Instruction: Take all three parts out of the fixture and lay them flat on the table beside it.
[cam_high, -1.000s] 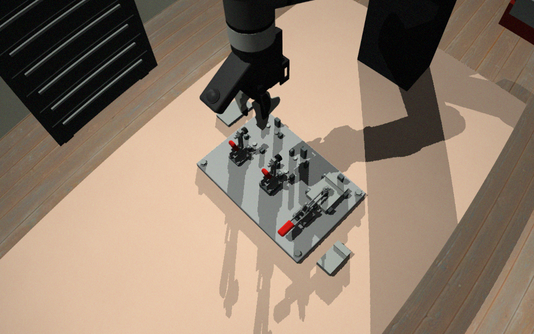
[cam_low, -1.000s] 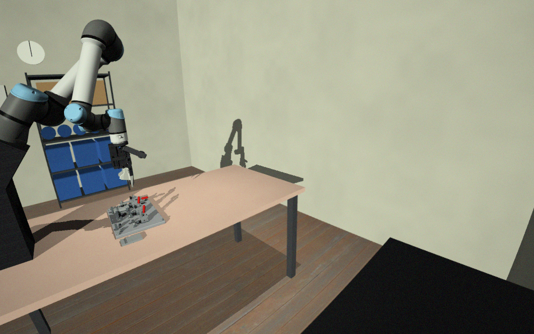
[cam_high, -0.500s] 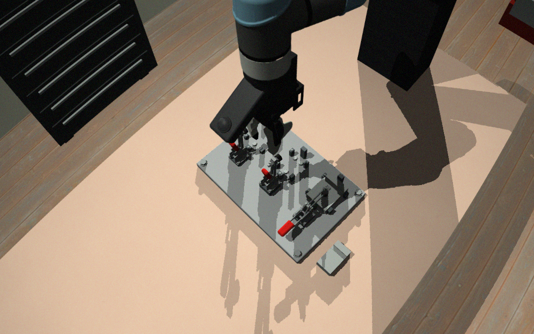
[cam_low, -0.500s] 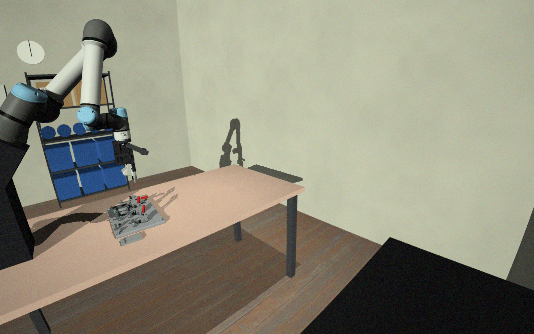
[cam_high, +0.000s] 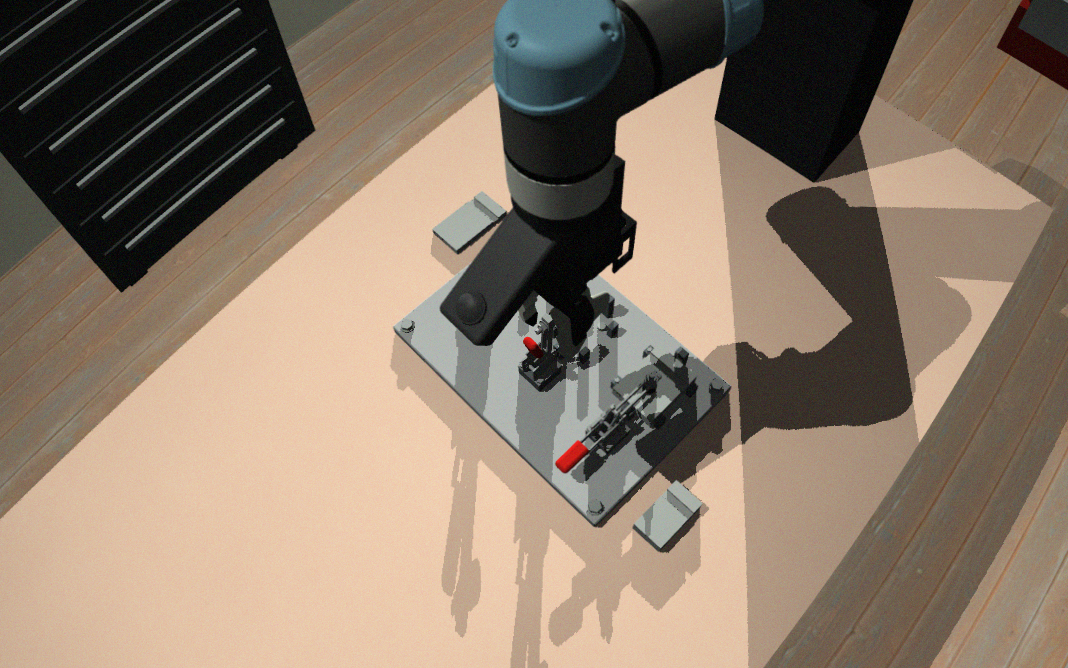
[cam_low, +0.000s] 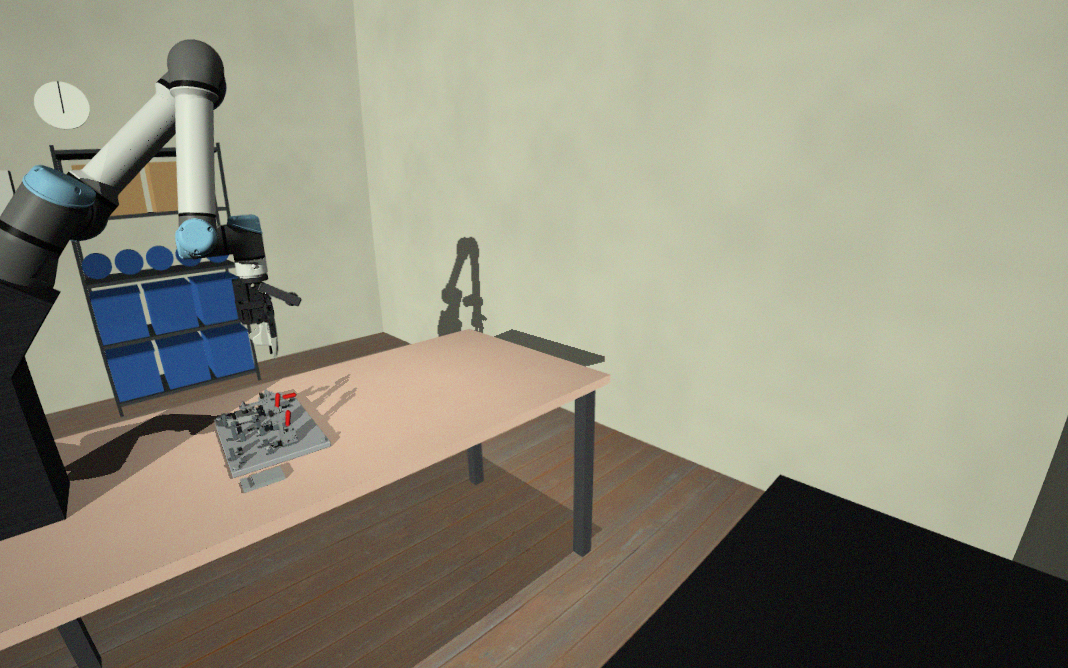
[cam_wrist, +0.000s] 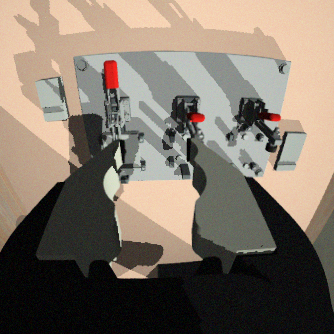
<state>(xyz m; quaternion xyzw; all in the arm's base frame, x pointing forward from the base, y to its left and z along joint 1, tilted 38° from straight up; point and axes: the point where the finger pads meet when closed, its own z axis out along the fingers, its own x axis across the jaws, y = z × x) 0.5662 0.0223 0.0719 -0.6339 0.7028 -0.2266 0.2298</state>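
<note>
1. We're with two parts already out: one, the part by the upright clamps (cam_high: 464, 224) (cam_low: 263, 478) (cam_wrist: 291, 150), and its twin, the part by the long clamp (cam_high: 665, 519) (cam_wrist: 52, 97), each lying flat on the tabletop (cam_high: 275, 441) (cam_low: 441, 393) (cam_wrist: 155, 200), on opposite sides of the fixture (cam_high: 456, 354) (cam_low: 267, 463) (cam_wrist: 160, 65)
2. Here's the one we want: the third part (cam_high: 636, 379) (cam_wrist: 131, 150) looks seated in the fixture under the long clamp, partly hidden and in shadow from above
3. Our gripper (cam_high: 555, 326) (cam_low: 265, 346) (cam_wrist: 155, 140) hangs above the fixture, fingers apart, nothing between them
4. We'd call this the approach to the last removal, with two thirds of the job done
5. Next, we judge, comes the red handle (cam_high: 571, 456) (cam_low: 289, 395) (cam_wrist: 111, 75): it lies low, so the clamp is probably shut. We need to line up over it, raise it, then lift the part past the pins without snagging, and lay it flat beside the others
</note>
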